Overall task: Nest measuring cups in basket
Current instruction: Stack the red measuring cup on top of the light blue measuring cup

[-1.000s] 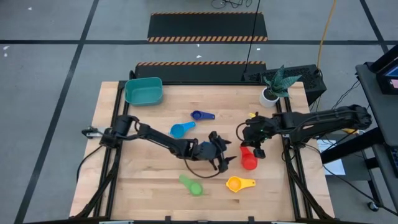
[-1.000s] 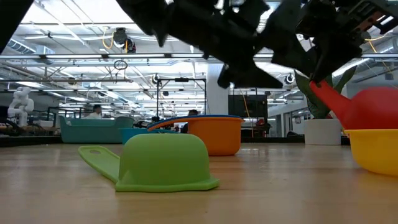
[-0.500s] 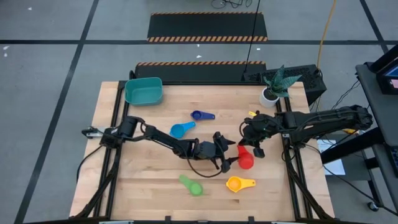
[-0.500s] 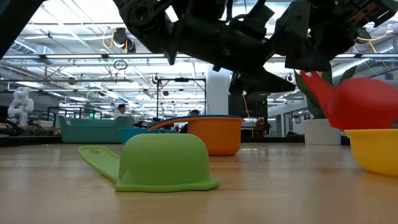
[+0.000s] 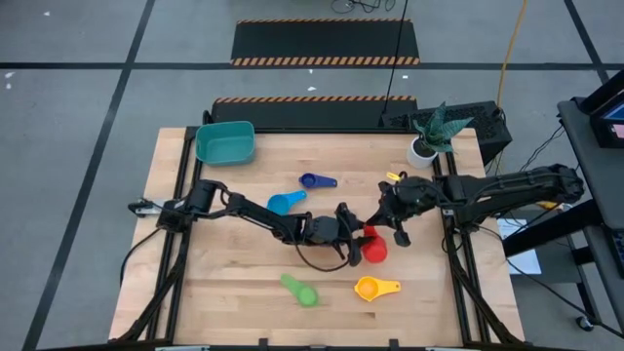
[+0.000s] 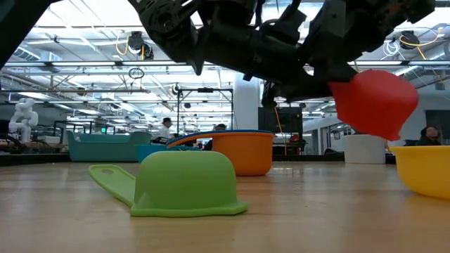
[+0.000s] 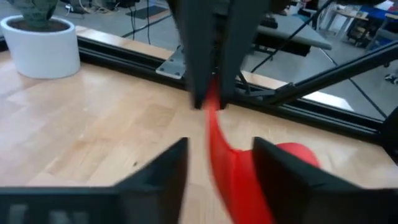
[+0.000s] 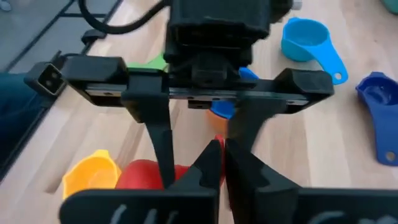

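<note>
The red measuring cup (image 5: 373, 251) hangs above the table's middle right, and my right gripper (image 5: 386, 224) is shut on its handle. My left gripper (image 7: 217, 146) is open. Its two fingers stand on either side of that handle, below my right gripper's fingers (image 7: 211, 56); whether they touch it I cannot tell. A green cup (image 5: 300, 291) lies mouth down and a yellow cup (image 5: 375, 288) lies near the front. A light blue cup (image 5: 283, 203) and a dark blue cup (image 5: 314, 180) lie farther back. The teal basket (image 5: 225, 142) stands at the far left corner. My right gripper pinches the free end of the red cup's handle (image 7: 210, 115) between its two fingers, coming from the table's right and slanting down. The cup hangs lifted clear of the table (image 6: 373, 102), with its bowl below and beyond the fingers.
An orange cup (image 6: 239, 151) stands on the table behind the green one in the low view. A white plant pot (image 5: 424, 148) sits at the far right. Bare wood lies along the table's left and front left.
My right gripper has lifted the red cup higher and carried it a little toward the table's left, and the cup has turned about in the hold. My left gripper has moved toward the cup, and its fingers now stand around the handle.
</note>
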You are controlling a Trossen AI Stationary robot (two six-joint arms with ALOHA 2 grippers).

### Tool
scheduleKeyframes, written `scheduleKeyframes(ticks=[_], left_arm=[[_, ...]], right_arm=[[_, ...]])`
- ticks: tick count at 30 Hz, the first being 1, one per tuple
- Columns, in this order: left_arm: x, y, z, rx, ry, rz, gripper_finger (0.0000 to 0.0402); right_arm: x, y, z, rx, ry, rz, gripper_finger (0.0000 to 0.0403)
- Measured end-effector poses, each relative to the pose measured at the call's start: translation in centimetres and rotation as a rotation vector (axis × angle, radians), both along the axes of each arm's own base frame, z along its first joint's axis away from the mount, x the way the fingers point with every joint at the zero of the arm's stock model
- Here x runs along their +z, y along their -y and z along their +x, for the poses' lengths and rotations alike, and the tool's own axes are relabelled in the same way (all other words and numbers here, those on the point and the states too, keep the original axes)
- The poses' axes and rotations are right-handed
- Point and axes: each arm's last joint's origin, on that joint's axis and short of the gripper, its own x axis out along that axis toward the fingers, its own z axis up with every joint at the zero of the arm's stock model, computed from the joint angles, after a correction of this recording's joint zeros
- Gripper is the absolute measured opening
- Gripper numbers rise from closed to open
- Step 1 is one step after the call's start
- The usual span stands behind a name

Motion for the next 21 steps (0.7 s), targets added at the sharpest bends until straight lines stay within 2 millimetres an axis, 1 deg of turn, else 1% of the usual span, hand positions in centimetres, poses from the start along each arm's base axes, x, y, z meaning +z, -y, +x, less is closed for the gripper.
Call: scheduleKeyframes(ticks=[4,5,8,13,16,17,19,21], left_arm=[[0.2,0.0,-0.1,-0.018,-0.029,0.074,0.0037],[0.5,0.0,-0.3,-0.018,-0.049,0.089,0.0020],[1.8,-0.5,-0.8,-0.024,-0.100,0.133,0.0014],[5.3,-0.9,-2.6,-0.030,-0.204,0.224,0.0007],[6.9,-0.8,-3.7,-0.019,-0.250,0.255,0.0006],[7.4,-0.8,-4.1,-0.018,-0.272,0.263,0.0006],[8.5,-0.4,-4.7,-0.008,-0.267,0.271,0.0005],[9.4,0.0,-5.7,0.012,-0.278,0.290,0.0006]], right_arm=[[0.0,-0.4,0.0,0.006,0.001,-0.013,0.0000],[0.1,-0.6,-0.1,0.013,0.004,-0.008,0.0000],[0.4,-0.7,-0.3,0.000,0.023,0.011,0.0000],[1.3,-0.8,-0.8,-0.087,0.073,0.037,0.0008],[2.0,-1.0,-1.3,-0.124,0.125,0.013,0.0027],[1.9,-1.1,-1.4,-0.132,0.124,0.001,0.0035],[2.5,-1.4,-1.5,-0.153,0.174,-0.012,0.0052],[2.5,-1.7,-1.7,-0.174,0.181,-0.019,0.0068]])
